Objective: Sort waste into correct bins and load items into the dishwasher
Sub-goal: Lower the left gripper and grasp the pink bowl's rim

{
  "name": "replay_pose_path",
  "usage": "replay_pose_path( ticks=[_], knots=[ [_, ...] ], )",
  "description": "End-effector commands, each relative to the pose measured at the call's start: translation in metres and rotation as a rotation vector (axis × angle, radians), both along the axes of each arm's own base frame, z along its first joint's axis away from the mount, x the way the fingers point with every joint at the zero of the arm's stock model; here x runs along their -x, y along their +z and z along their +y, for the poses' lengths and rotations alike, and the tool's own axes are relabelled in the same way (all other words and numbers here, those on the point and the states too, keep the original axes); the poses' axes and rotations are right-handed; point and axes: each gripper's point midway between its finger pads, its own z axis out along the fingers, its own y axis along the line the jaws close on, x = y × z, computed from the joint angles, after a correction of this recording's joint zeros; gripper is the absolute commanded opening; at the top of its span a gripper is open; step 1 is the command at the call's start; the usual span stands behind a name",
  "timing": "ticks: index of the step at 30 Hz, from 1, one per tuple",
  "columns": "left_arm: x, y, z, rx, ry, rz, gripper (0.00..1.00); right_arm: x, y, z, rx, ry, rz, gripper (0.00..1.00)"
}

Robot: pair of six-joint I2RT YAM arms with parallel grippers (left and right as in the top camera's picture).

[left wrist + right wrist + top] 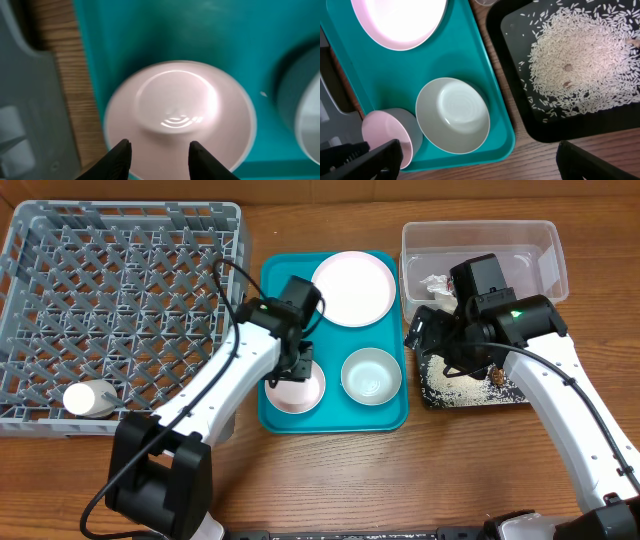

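A pinkish bowl [293, 393] [177, 115] [385, 136] sits on the teal tray's front left. My left gripper [300, 366] [160, 152] hovers just over it, its jaws apart with nothing between them. The whitish-green bowl [371, 375] [452, 115] and a white plate [353, 288] [400, 22] share that tray. A white cup [90, 398] lies in the grey dishwasher rack [120, 270]. Rice [585, 55] covers the black tray [470, 392], with a brown lump [497, 380]. A white paper scrap [435, 283] lies in the clear tub [530, 245]. My right gripper [428, 336] [480, 165] is wide open and holds nothing, between the teal and black trays.
The teal tray [275, 280] [492, 100] lies between the rack and the two bins. Bare wooden table [380, 480] runs along the front. The rack's front corner [20, 100] is close on the left of my left gripper.
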Motion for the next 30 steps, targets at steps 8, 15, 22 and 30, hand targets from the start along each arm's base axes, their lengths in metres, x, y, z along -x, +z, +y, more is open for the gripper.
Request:
replay_pose_path(
  ticks=[8, 15, 22, 30],
  knots=[
    [0.006, -0.031, 0.028, -0.031, 0.078, 0.024, 0.38, -0.001, 0.006, 0.001, -0.009, 0.007, -0.021, 1.0],
    [0.031, -0.06, 0.035, -0.046, 0.078, 0.082, 0.29, 0.0, 0.006, 0.001, -0.009, 0.007, -0.018, 1.0],
    [0.016, -0.06, 0.014, 0.057, 0.064, 0.03, 0.19, -0.001, 0.006, 0.002, -0.011, 0.007, -0.024, 1.0],
    [0.016, -0.079, 0.015, 0.071, 0.064, -0.008, 0.22, -0.001, 0.006, 0.001, -0.01, 0.007, -0.021, 1.0]
  ],
)
